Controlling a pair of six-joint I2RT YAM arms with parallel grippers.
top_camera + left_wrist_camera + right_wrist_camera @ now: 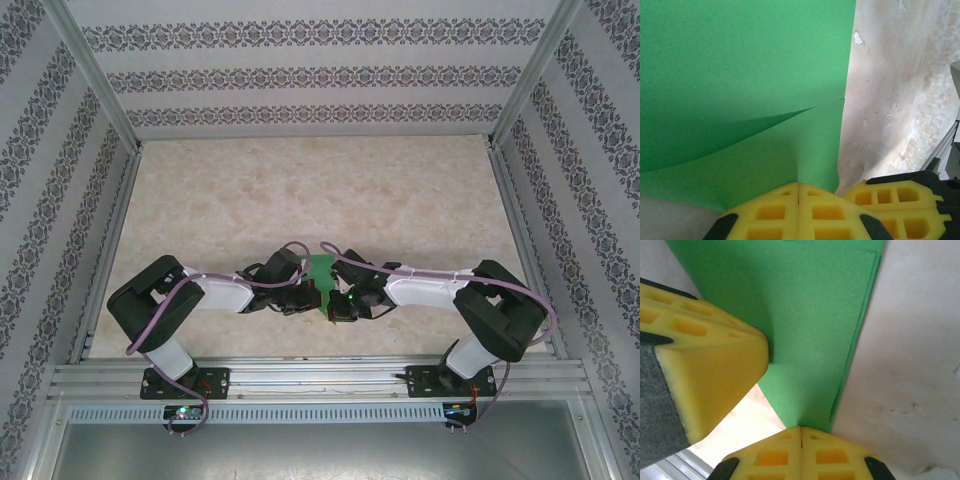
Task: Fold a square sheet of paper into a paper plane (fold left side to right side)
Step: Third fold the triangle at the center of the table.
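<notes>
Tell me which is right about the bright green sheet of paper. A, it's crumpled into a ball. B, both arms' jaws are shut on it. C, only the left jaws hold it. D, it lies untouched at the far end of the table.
B: the left jaws' yellow pads and the right jaws' yellow pads each meet shut on an edge of the bright green sheet of paper.

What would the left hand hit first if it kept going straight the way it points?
The green paper: the left hand seems to pinch its edge with closed tips, so it lies directly ahead. Depth beyond is unclear.
</notes>
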